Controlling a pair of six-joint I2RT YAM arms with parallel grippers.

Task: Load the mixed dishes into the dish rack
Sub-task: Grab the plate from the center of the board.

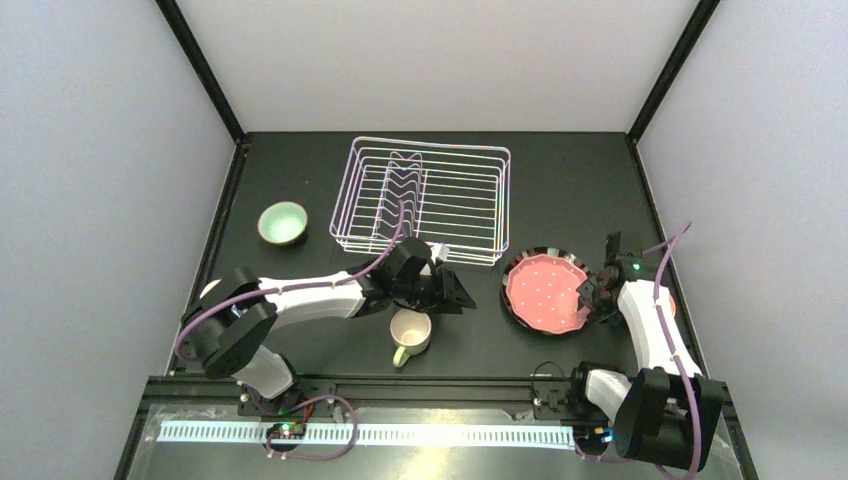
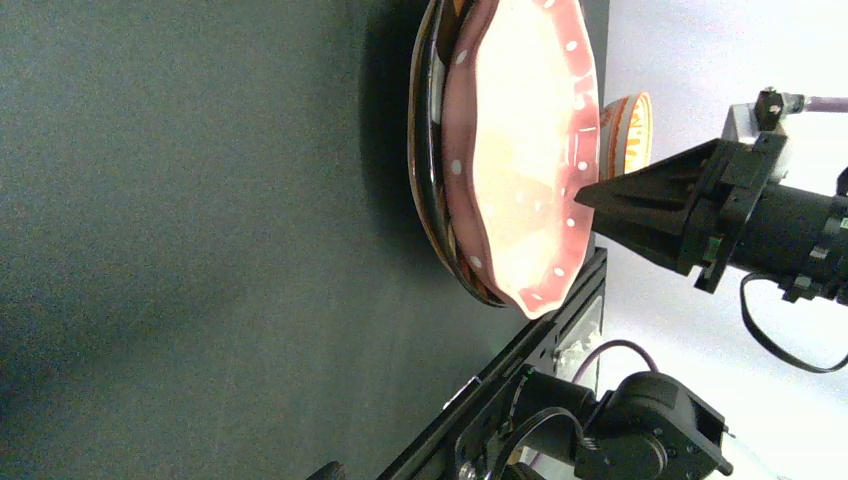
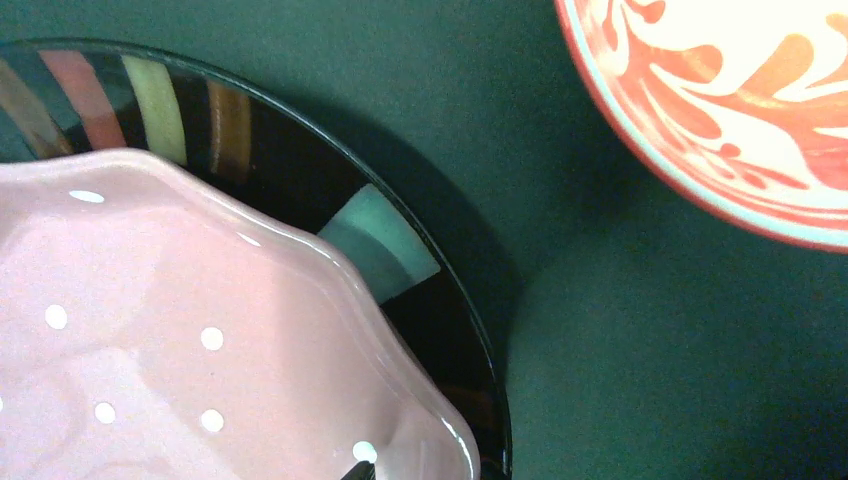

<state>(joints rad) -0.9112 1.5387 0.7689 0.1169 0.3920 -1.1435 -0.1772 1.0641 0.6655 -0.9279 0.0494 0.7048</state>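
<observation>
Dish rack (image 1: 425, 200) at table's 12 o'clock. Dark-rimmed plate (image 3: 280, 170) at 4 o'clock, pink dotted plate (image 1: 545, 290) stacked on it. Right gripper (image 1: 592, 292) touching pink rim at 3 o'clock; jaw state not determinable. Left gripper (image 1: 462, 292) spread, just above cream mug (image 1: 410, 332) at 6 o'clock. Pale-green bowl (image 1: 283, 222) at 10 o'clock.

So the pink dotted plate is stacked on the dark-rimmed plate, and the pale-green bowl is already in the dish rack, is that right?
Not quite. The pale-green bowl is not in the dish rack. It stands on the table to the rack's left, as the top external view shows. The pink dotted plate is indeed stacked on the dark-rimmed plate.
</observation>
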